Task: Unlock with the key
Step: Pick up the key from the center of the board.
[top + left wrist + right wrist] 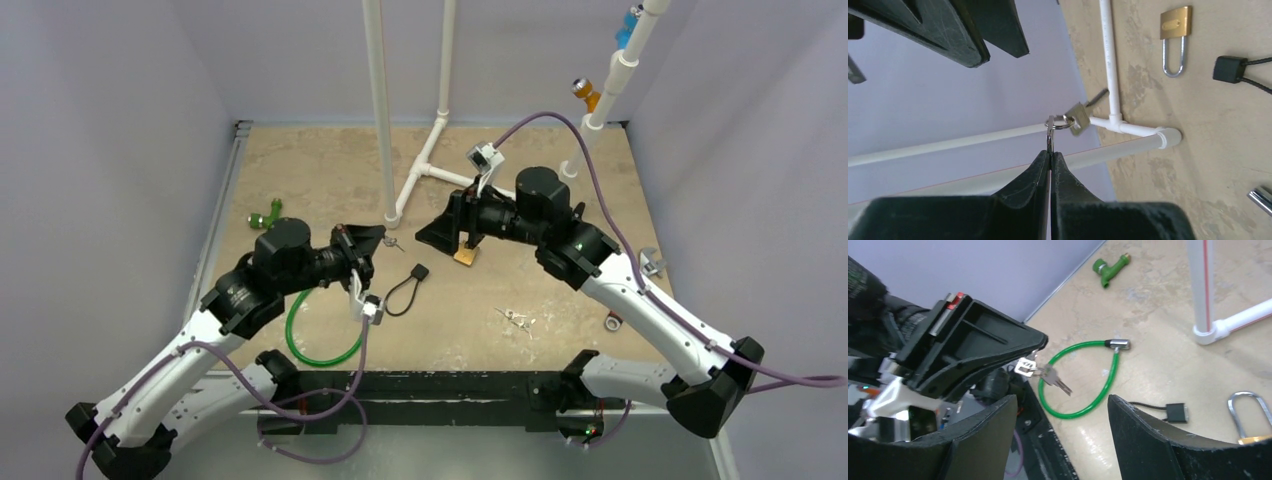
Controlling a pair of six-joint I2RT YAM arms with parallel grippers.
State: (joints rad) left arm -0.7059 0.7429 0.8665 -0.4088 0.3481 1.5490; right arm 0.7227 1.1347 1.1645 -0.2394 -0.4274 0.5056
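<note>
Half done, I judge: left jaws pinch the ringed silver keys [1077,120] far above the shut brass padlock [1175,22], right jaws wide beside them; insertion remains.

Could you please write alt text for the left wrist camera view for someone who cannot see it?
The left gripper is pinched shut on a key bunch, with one key hanging from the ring against a pale wall. Beyond, a brass padlock lies on the table near a white pipe frame.
</note>
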